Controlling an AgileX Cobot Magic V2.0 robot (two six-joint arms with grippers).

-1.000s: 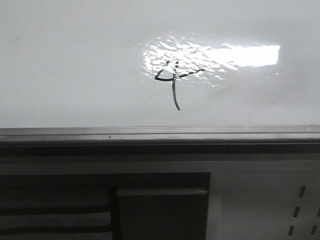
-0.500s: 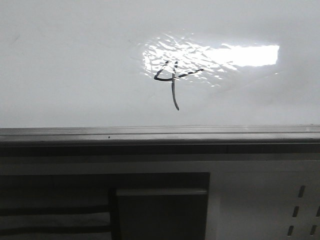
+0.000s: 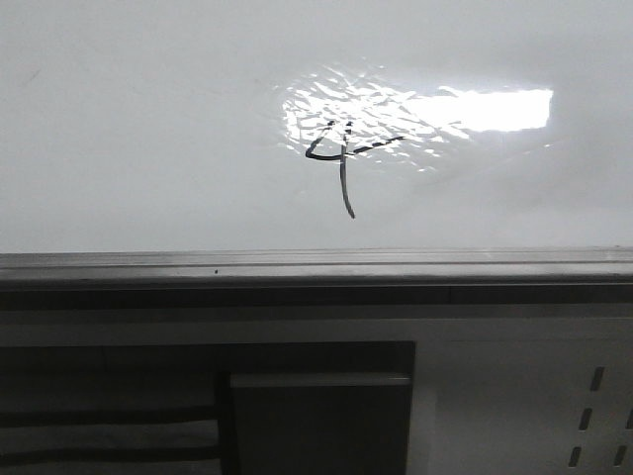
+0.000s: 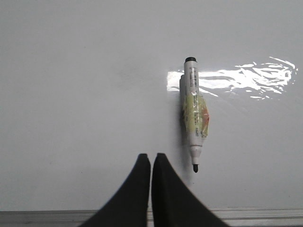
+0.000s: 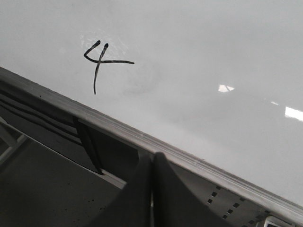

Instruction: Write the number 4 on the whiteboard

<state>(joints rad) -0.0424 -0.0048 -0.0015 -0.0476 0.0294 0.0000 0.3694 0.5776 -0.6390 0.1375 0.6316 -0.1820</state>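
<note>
The number 4 (image 3: pixel 341 163) is drawn in thin dark marker on the glossy whiteboard (image 3: pixel 148 129), beside a rippled light reflection. It also shows in the right wrist view (image 5: pixel 99 64). A white marker (image 4: pixel 193 123) with yellow tape lies uncapped on the whiteboard (image 4: pixel 85 85) in the left wrist view. My left gripper (image 4: pixel 151 157) is shut and empty, just beside the marker's tip, not touching it. My right gripper (image 5: pixel 152 156) is shut and empty, over the board's rail edge, away from the figure. Neither gripper shows in the front view.
A grey metal rail (image 3: pixel 316 265) runs along the whiteboard's near edge; it shows in the right wrist view (image 5: pixel 142 137) too. Below it stands a dark panelled cabinet (image 3: pixel 316 416) with a perforated light panel (image 3: pixel 593 416) at the right.
</note>
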